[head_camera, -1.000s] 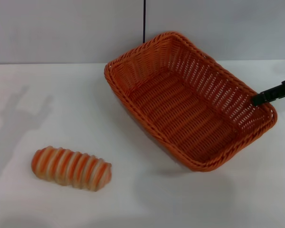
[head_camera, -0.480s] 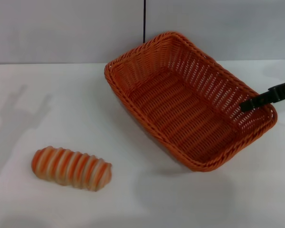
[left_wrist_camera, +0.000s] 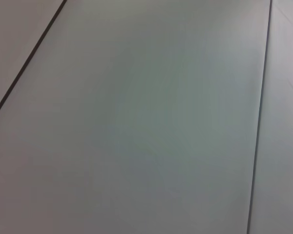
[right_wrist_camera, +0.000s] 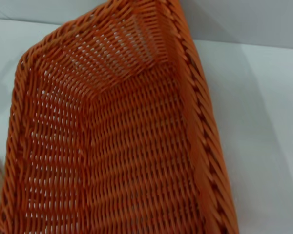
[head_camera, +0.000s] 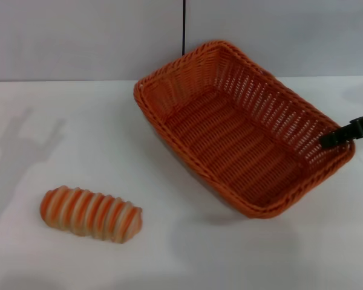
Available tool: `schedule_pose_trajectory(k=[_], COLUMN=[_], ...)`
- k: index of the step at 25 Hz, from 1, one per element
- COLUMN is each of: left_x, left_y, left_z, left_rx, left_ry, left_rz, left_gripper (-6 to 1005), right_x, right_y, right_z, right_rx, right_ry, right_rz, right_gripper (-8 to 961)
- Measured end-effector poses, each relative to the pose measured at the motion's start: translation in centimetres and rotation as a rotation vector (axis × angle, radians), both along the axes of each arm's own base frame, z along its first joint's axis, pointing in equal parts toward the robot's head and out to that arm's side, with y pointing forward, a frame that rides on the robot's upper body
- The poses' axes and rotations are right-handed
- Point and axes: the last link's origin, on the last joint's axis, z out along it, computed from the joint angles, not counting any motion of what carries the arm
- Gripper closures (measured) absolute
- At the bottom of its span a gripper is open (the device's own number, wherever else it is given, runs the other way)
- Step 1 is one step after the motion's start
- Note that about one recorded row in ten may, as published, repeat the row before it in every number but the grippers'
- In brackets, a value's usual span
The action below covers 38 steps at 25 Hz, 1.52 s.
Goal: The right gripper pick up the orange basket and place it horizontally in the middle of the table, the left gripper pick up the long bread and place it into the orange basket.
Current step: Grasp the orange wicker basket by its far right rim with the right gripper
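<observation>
The orange basket (head_camera: 242,151) lies empty and diagonal on the white table (head_camera: 78,133), right of centre, one short end toward the back wall. My right gripper (head_camera: 330,139) reaches in from the right edge as a slim black shape resting at the rim of the basket's near right corner. The right wrist view looks down into the basket (right_wrist_camera: 136,146) along one long wall. The long bread (head_camera: 91,214), striped orange and cream, lies on the table at the front left, well apart from the basket. My left gripper is out of view; its wrist view shows only grey panels.
A grey wall (head_camera: 78,36) with a dark vertical seam (head_camera: 183,27) stands behind the table. Bare white tabletop stretches between the bread and the basket and along the front edge.
My right gripper moved down a little and partly closed at the rim at the near right corner. The basket shifted very slightly to the right. The bread has not moved.
</observation>
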Motion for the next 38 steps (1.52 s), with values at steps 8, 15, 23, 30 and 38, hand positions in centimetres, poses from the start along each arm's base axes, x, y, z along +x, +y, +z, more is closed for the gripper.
schedule_pose_trajectory(k=[8, 15, 23, 30, 38], left_x=[0.1, 0.1, 0.1, 0.2, 0.4], left_y=[0.1, 0.2, 0.2, 0.3, 0.5], left_z=[-0.1, -0.1, -0.3, -0.3, -0.3], left_rx=[-0.003, -0.006, -0.009, -0.011, -0.011], left_ry=[0.000, 0.001, 0.000, 0.000, -0.001], left_rz=[-0.003, -0.001, 0.002, -0.003, -0.009], left_gripper=[169, 170, 171, 172, 173], right_x=[0.6, 0.4, -0.9, -1.9, -2.9], right_y=[-0.6, -0.8, -1.1, -1.0, -1.4], right_z=[0.3, 0.6, 1.7, 1.8, 2.8], right_rx=[0.023, 0.067, 0.179, 0.203, 0.236], right_ry=[-0.003, -0.007, 0.134, 0.167, 0.223], right_rz=[0.004, 0.051, 0.177, 0.248, 0.384], right_gripper=[743, 781, 785, 783, 781])
